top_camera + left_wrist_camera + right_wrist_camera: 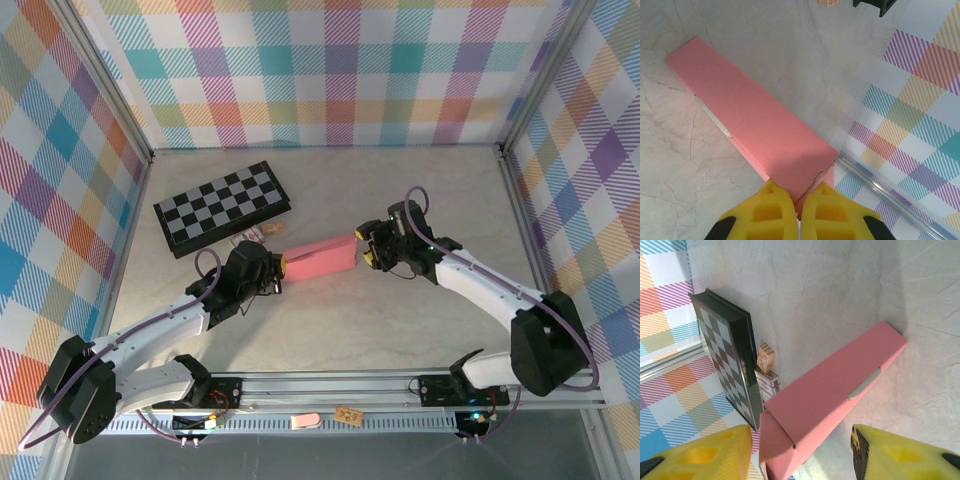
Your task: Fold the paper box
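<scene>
Top view: the paper box is held up above mid-table as a long pink slab running left to right, near the checkered board on the side toward the arms. The left gripper is sitting at the box's left end and the right gripper at its right end; can't tell either one's finger spacing from up here. Small cartons are lying between board and box. Left wrist view: the yellow fingers are pressing together on the box's near corner, pinching the pink card. The box is stretching away up-left across the grey table, with a pale edge showing along its left side. Plaid wall is on the right. Right wrist view: the right fingers are standing wide apart with the box's near end sitting between them; can't tell if either finger is touching it. The box is running up-right, a pale tab showing on its side. The board is lying to the left, with the cartons just beside its edge.
</scene>
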